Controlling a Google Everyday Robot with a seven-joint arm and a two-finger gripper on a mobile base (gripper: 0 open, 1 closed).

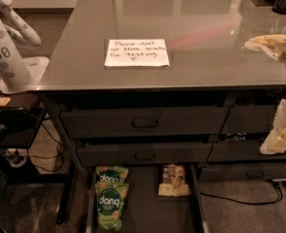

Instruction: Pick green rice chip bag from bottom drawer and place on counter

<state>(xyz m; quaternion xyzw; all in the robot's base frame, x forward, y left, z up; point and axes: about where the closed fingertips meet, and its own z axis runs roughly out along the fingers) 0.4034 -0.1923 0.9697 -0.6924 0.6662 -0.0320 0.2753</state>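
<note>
The bottom drawer (143,208) stands pulled open under the counter (200,18). Two green rice chip bags lie at its left side: the nearer one (111,205) shows its "dang" lettering, and the other (112,173) lies just behind it, partly under the drawer above. My gripper (257,97) is at the right edge of the camera view, in front of the counter's right front edge and well above and to the right of the bags. Its pale fingers (273,43) are spread wide apart and hold nothing.
A tan-and-brown snack packet (174,180) lies at the drawer's right back. A white handwritten note (136,52) lies on the counter. Two shut drawers with handles (145,123) sit above. A white spotted machine (7,47) and a low shelf (11,106) stand left; cables (244,200) trail on the floor.
</note>
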